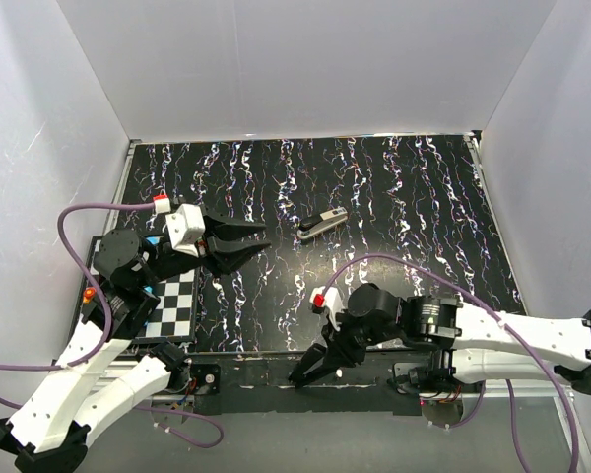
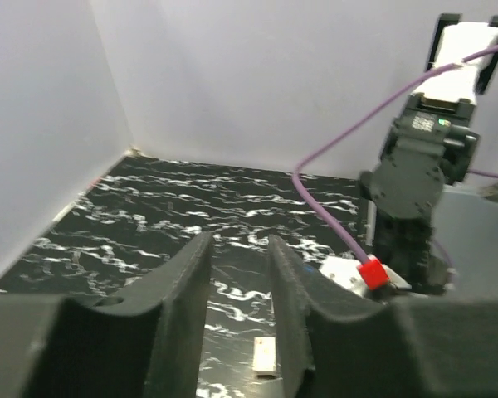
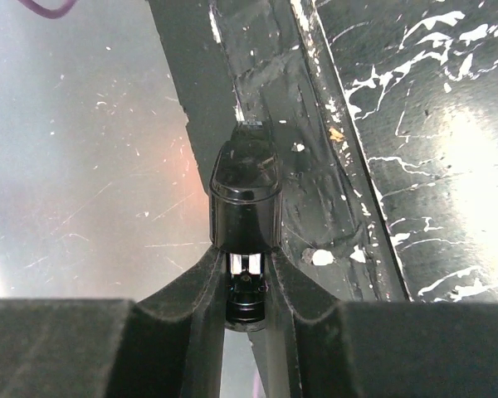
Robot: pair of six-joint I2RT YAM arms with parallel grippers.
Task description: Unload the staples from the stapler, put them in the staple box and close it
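Note:
My right gripper (image 1: 311,365) hangs over the table's front edge. It is shut on a glossy black thing with silvery metal showing between the fingers (image 3: 201,286); the thing sticks out past the fingertips. My left gripper (image 1: 261,237) is open and empty above the left part of the black marbled mat (image 1: 404,197), pointing right. A small slim grey-silvery piece (image 1: 322,225) lies on the mat ahead of it. In the left wrist view it shows as a silvery rectangle (image 2: 264,355) low between the open fingers (image 2: 183,282).
A black-and-white checkerboard (image 1: 174,305) lies at the mat's front left, under the left arm. White walls (image 1: 305,69) close in the back and both sides. A bare metal plate (image 3: 75,166) and a taped black strip (image 3: 315,191) run along the front edge. Purple cables (image 1: 74,222) loop off both arms.

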